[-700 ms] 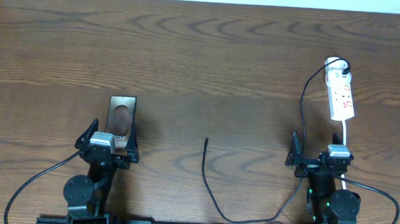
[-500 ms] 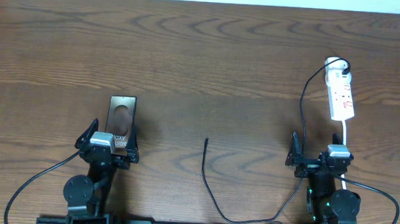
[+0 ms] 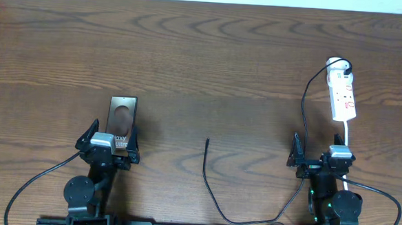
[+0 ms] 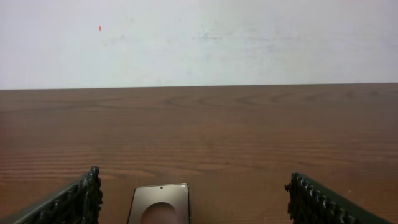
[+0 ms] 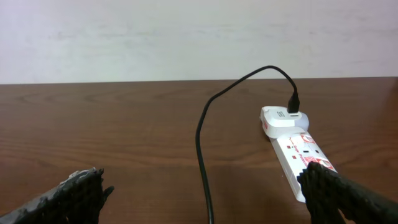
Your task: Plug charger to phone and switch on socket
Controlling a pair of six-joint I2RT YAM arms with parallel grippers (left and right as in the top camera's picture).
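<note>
While both arms' jaws gape empty, the right gripper should pinch the thin black charger cable behind its tip.

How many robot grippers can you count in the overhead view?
2. The left gripper is open over the near end of the phone; the right gripper is open, just short of the socket. None seems hidden.

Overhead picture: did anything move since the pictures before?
Nothing visibly moved. The phone, charger and socket lie where they were. The left pincer and right pincer stay open, holding nothing.
</note>
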